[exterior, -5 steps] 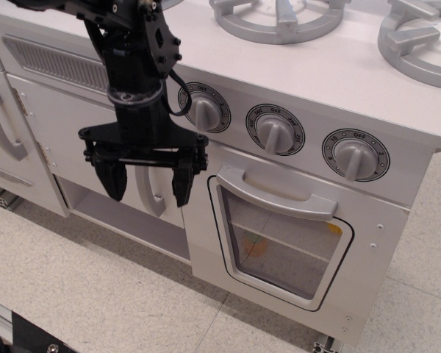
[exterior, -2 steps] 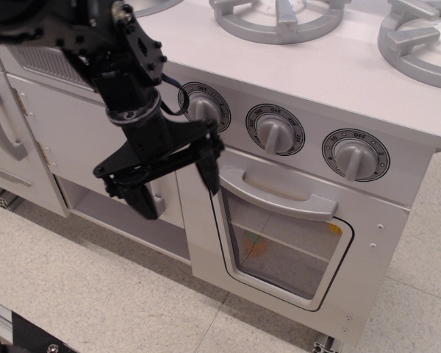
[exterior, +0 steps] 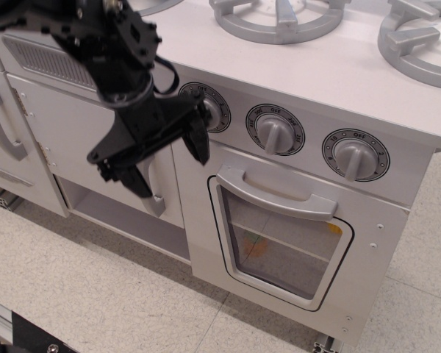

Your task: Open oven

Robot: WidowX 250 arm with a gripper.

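- While the oven (exterior: 287, 235) is seen shut at the front of the white toy kitchen, its grey bar handle (exterior: 275, 193) is left untouched;
- the black claw (exterior: 165, 160) is held spread and empty, tilted, just left of the handle;
- three dials (exterior: 273, 130) are set above the door.

A pale speckled tile floor (exterior: 95, 294) filled the lower part of the view, crossed by thin grout lines. On it stood a white toy kitchen unit with a flat white countertop (exterior: 331, 70) carrying 2 grey burner grates (exterior: 287, 18) along the top edge. At the left sat a plain white cabinet door (exterior: 7, 154) with a curved grey handle (exterior: 1, 121), and above it a grey slatted vent (exterior: 48, 65). An open shelf gap (exterior: 110, 213) lay low beneath the cabinets. Light was even and soft. A black frame corner (exterior: 22, 334) showed at the bottom left.
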